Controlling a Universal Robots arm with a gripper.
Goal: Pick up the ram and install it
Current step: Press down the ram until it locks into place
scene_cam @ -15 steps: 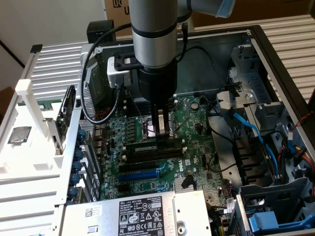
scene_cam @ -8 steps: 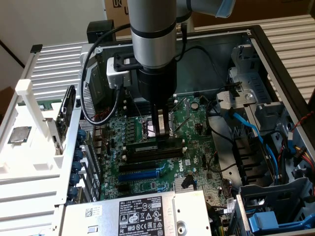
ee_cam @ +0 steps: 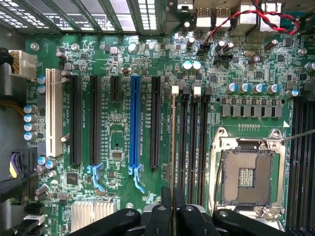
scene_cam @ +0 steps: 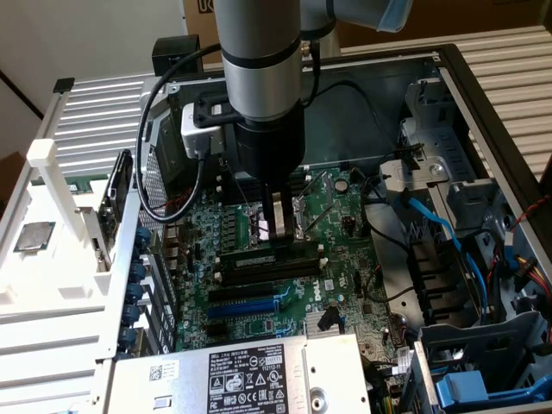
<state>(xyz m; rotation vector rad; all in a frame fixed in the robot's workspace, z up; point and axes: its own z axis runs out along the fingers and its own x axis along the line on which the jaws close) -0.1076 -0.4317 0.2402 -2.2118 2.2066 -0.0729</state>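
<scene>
At the memory slots [ee_cam: 194, 147], fingers [scene_cam: 278, 216] tight on ram [ee_cam: 172, 147]

Green motherboard [scene_cam: 336, 216] with black slots [scene_cam: 267, 271] and one blue slot [scene_cam: 246, 307]. The dark ram [scene_cam: 257, 257] bears a pale label. Silver and black arm [scene_cam: 259, 69]. Blue cables [scene_cam: 429, 214] at right, white rack [scene_cam: 52, 198] at left.

Motherboard [scene_cam: 341, 224] hemmed by black cable [scene_cam: 141, 155], drive cage [scene_cam: 427, 129].
</scene>
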